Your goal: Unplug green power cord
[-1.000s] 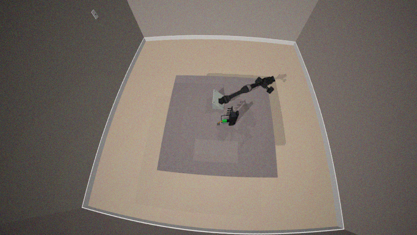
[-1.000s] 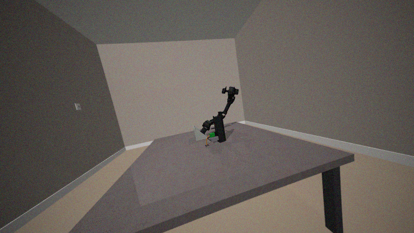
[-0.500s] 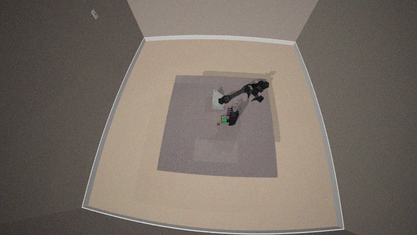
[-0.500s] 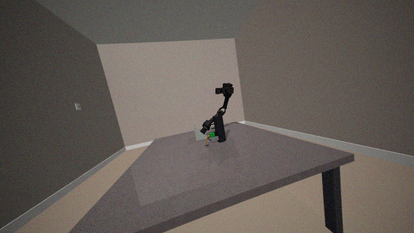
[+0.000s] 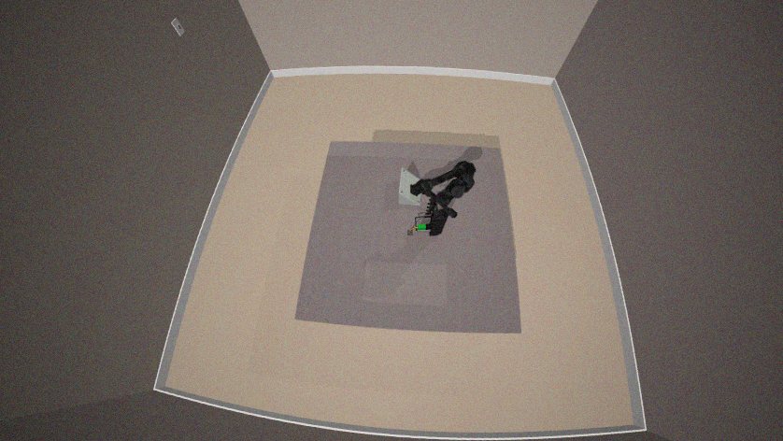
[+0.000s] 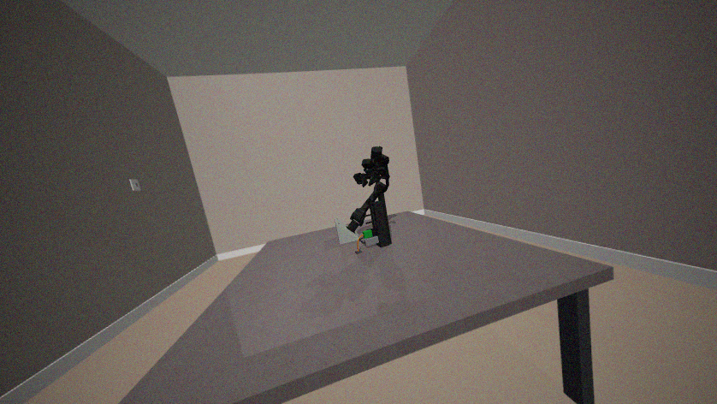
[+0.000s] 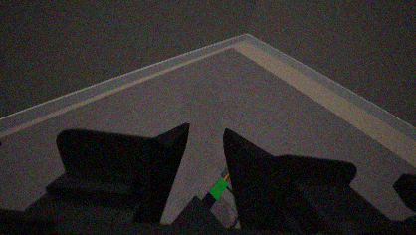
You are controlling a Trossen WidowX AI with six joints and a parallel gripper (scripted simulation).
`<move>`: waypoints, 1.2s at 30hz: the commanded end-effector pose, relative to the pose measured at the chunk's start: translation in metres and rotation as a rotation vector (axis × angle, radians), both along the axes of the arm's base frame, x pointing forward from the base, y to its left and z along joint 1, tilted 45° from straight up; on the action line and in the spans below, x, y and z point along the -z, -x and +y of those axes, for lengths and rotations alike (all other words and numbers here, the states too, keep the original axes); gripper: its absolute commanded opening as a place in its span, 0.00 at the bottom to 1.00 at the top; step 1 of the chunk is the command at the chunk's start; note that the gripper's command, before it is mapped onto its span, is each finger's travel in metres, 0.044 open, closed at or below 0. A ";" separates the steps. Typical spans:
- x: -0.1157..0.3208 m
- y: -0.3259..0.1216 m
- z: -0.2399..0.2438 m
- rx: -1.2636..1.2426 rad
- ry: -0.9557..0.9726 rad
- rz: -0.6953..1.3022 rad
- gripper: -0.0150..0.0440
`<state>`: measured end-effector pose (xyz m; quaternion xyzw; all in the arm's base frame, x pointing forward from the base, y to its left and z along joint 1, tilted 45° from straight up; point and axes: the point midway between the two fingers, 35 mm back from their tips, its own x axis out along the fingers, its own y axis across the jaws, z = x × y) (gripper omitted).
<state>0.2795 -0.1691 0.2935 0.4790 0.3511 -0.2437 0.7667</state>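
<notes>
The gripper (image 7: 205, 149) hangs high above the table (image 6: 451, 281) with its fingers partly spread and nothing between them, while the green plug (image 7: 218, 188) sits far below, seemingly in the power strip (image 5: 436, 221) beside the arm's base. The risk I see is a descent that drifts off line, so a finger strikes the strip or closes on the orange cord (image 6: 358, 245) instead. The grey table stands on a tan floor (image 5: 246, 274) between 3 dull walls.

Matte black arm (image 6: 373, 200) of blocky jointed links; its claw (image 7: 205, 141) ends in two dark, seemingly wedge-shaped fingers.
</notes>
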 end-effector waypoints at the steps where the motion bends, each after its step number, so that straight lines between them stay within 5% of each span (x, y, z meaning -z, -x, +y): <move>1: 0.060 -0.011 0.013 -0.018 -0.210 0.139 0.53; 13: 0.222 0.011 0.096 0.048 -0.892 0.681 0.53; 36: 0.208 0.013 0.114 0.050 -0.902 0.690 0.53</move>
